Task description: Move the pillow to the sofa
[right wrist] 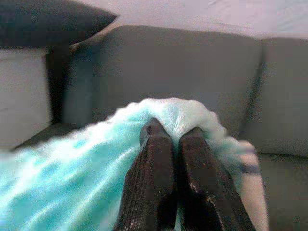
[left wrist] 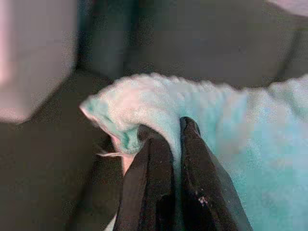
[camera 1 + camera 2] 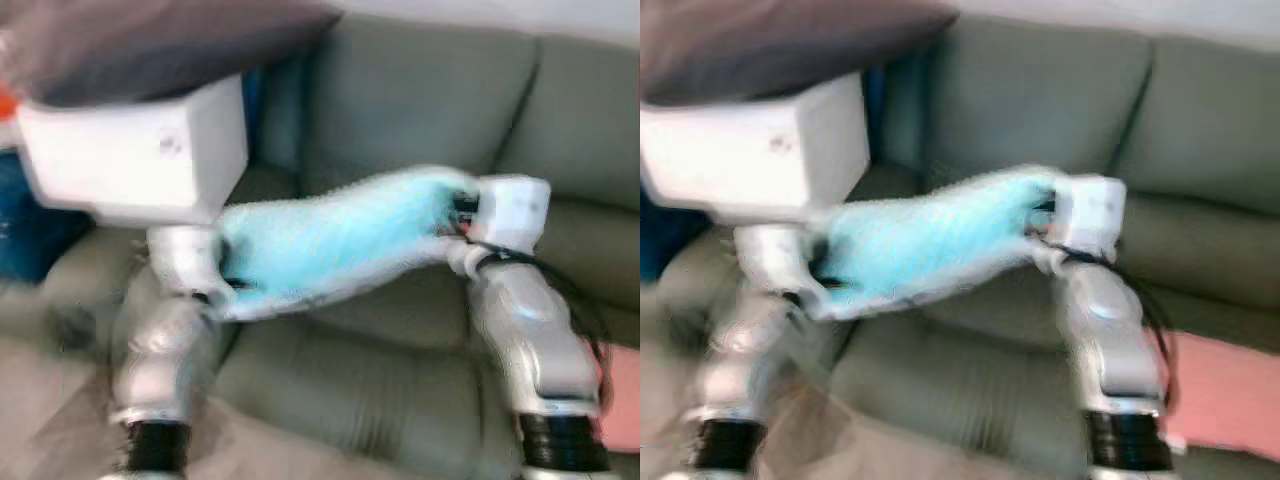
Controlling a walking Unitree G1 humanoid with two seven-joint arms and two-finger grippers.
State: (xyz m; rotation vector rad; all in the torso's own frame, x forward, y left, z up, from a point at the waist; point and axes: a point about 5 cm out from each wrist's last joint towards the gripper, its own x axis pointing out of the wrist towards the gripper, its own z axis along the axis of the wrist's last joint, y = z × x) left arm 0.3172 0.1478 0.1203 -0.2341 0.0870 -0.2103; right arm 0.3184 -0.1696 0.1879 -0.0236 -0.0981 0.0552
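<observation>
Pillow (image 3: pixel 330 245) in fluffy turquoise is hanging between your two grippers, just above the sofa's (image 3: pixel 420 100) seat cushions. Your left gripper (image 2: pixel 175 144) is pinching one corner with fingers pressed together; your right gripper (image 1: pixel 175 139) is pinching the opposite end likewise. You are nearly finished: lowering it onto the seat and letting go are remaining.
</observation>
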